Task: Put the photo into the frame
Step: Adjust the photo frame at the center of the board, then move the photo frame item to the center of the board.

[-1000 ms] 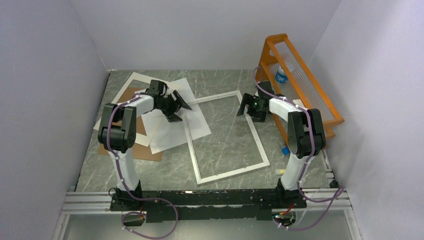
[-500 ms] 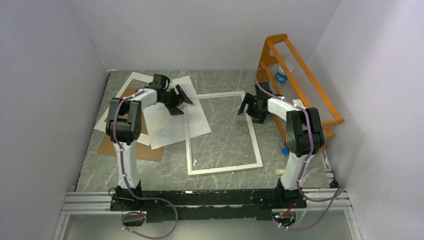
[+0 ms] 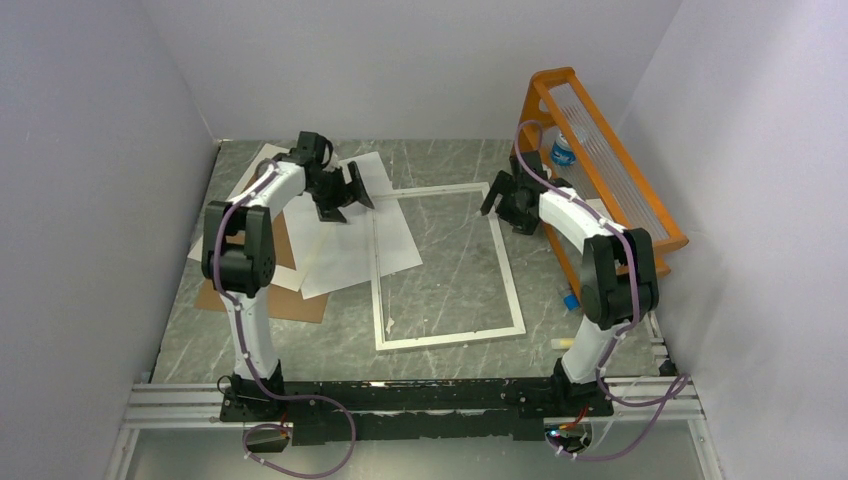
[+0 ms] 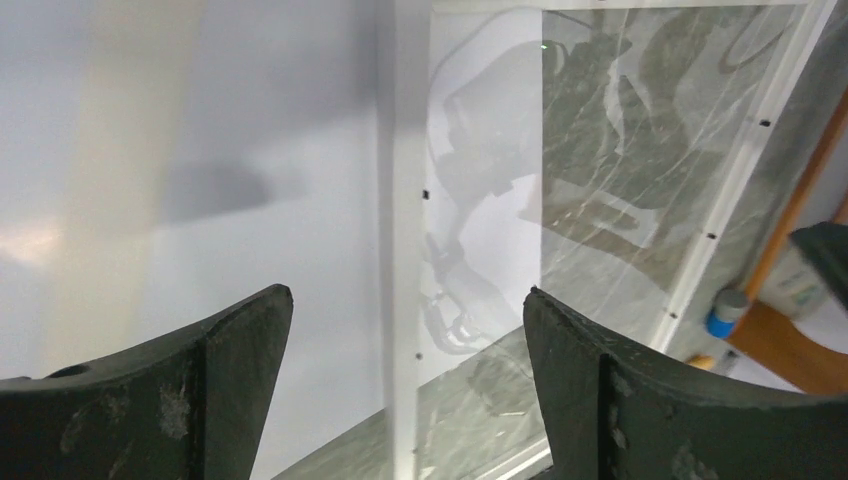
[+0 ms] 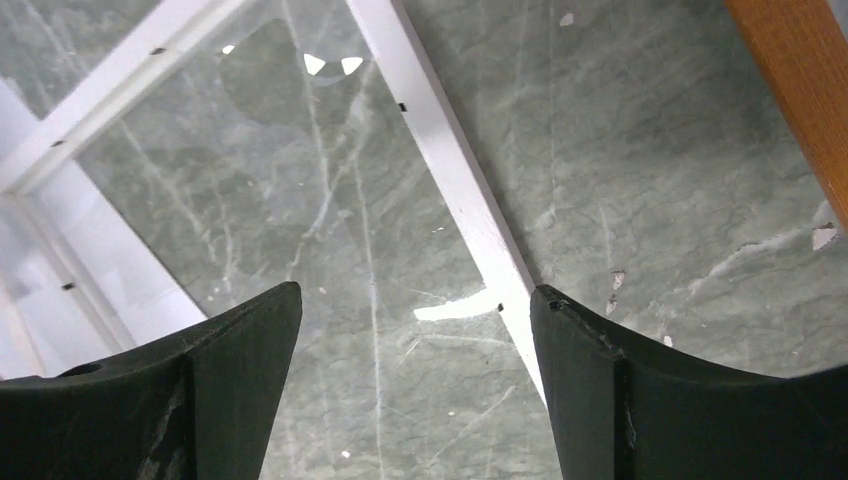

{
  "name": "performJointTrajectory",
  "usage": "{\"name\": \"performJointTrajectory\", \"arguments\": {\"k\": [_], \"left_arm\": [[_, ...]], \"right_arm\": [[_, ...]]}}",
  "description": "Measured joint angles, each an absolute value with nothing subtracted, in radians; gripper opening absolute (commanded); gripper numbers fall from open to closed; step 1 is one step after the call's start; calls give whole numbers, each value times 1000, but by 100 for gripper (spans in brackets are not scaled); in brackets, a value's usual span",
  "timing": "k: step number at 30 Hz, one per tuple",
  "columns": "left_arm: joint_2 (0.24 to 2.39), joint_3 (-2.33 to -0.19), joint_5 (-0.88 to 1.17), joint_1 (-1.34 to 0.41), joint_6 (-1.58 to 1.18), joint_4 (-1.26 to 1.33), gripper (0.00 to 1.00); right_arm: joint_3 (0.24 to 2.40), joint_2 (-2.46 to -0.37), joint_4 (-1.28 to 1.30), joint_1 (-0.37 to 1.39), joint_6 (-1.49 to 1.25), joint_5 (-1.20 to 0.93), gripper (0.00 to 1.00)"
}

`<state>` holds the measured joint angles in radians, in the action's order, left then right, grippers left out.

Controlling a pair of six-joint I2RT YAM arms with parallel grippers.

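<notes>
White-silver narrow rectangular frame [image 3: 450, 338] lies empty, white-backed paper photo [image 3: 340, 255] overlaps its left edge, not yet in; my left gripper [image 4: 405, 300] and right gripper [image 5: 415, 295] gape wide, holding nothing.

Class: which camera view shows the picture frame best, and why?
Top external: the whole frame lies flat on the table with all four sides visible. The left wrist view cuts off part of it. The right wrist view shows only parts of three border strips.
</notes>
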<state>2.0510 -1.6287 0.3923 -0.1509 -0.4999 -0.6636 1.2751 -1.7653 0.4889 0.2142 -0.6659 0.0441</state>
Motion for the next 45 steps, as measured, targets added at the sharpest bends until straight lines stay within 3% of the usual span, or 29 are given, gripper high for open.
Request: {"name": "performJointTrajectory", "arguments": {"k": [11,21,28,40,45], "left_arm": [[2107,-1804,206,-21,-263,-910,84],[1885,-1379,185,86,-333,-904,84],[1749,-1322,180,321,-389,-819,83],[1954,-1328,399,403,-269,-578,52],[1961,-1328,471,395,-248,-570,47]], "right_arm": [[1274,-1735,416,279,-748,-139,81],[1357,-1828,282,578,-975,-290,74],[1480,-1990,256,763,-1128,-289,73],[1695,-2218,241,900,-1262,-206,70],[1731,-2239,246,905,-1268,-181,70]]}}
